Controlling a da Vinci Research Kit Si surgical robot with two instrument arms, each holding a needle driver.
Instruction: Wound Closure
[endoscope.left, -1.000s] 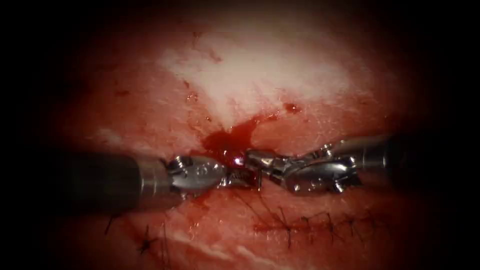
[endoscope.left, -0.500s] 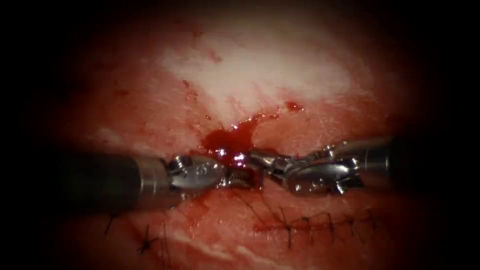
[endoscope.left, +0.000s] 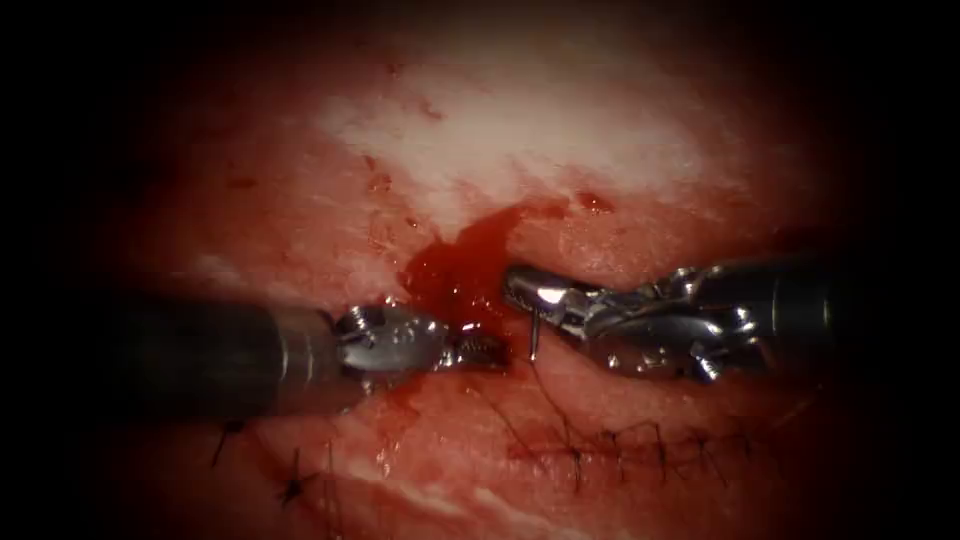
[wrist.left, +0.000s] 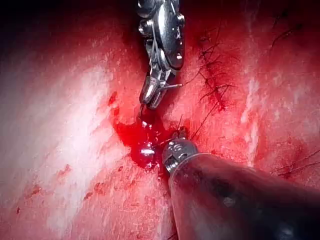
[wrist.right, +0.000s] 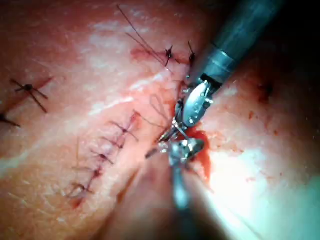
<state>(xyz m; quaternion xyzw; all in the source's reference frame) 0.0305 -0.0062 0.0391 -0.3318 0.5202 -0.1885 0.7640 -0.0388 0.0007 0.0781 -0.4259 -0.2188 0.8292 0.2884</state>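
My right tool (endoscope.left: 525, 285) grips the needle (endoscope.left: 534, 338) near one end, just right of the red fluid (endoscope.left: 460, 270). The needle hangs out of the tissue (endoscope.left: 520, 140), its long way pointing down at the stitches (endoscope.left: 620, 450). My left tool (endoscope.left: 480, 350) sits below the fluid; I cannot tell its grip.

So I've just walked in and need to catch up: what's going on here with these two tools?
The right arm's tool has its jaws shut on the needle. A short length hangs below them, apparently clear of the tissue; where along its curve it is held is unclear. Thread trails from it toward the row of stitches. The left arm's tool rests its tip beside the red fluid; what it holds I cannot tell.
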